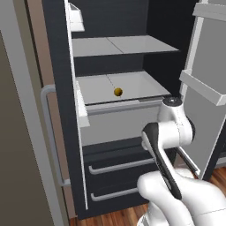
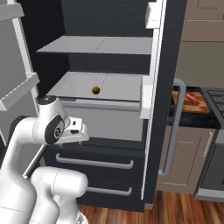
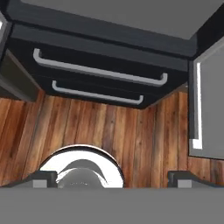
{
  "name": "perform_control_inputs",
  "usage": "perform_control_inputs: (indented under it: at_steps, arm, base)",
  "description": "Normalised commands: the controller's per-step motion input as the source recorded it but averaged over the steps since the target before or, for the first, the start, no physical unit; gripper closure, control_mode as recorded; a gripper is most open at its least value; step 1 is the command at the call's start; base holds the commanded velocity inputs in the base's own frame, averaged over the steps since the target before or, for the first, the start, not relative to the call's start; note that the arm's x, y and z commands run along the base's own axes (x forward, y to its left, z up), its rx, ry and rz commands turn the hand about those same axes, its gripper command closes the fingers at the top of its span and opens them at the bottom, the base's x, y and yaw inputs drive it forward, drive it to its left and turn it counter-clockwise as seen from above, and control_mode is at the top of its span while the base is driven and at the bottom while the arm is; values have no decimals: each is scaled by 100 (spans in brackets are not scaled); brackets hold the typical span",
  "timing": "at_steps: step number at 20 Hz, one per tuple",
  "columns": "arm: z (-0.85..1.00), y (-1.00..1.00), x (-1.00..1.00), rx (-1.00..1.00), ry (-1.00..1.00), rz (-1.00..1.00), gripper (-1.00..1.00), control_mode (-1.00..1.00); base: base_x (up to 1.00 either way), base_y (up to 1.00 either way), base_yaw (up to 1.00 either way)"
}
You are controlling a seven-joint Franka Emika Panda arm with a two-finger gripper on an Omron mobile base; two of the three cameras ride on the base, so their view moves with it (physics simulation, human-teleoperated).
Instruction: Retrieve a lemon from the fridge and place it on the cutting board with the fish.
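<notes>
Currently the fridge (image 1: 119, 26) has both doors open, and the lemon (image 1: 118, 92) sits alone on the middle light grey shelf (image 1: 132, 84), near its front edge, nothing touching it. The gripper (image 3: 112, 177) is spread wide and empty, its fingertips (image 3: 43, 178) far apart, pointing down at the wood floor (image 3: 144, 140) in front of the two lower drawers (image 3: 100, 74), well below the lemon. The cutting board (image 2: 192, 104) is on the dark counter (image 2: 188, 118) to the right of the fridge, with the fish (image 2: 191, 97) on it.
</notes>
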Motion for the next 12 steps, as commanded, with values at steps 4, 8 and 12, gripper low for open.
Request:
perform_control_inputs:
  at_steps: [4, 8, 12]
  arm:
    - [-1, 13, -24, 22, -7, -3, -100, -100]
    - [27, 36, -21, 26, -12, -17, -100, -100]
    - [37, 5, -11, 9, -10, -22, -100, -100]
  base:
    - [0, 0, 0]
    - [0, 0, 0]
    - [0, 0, 0]
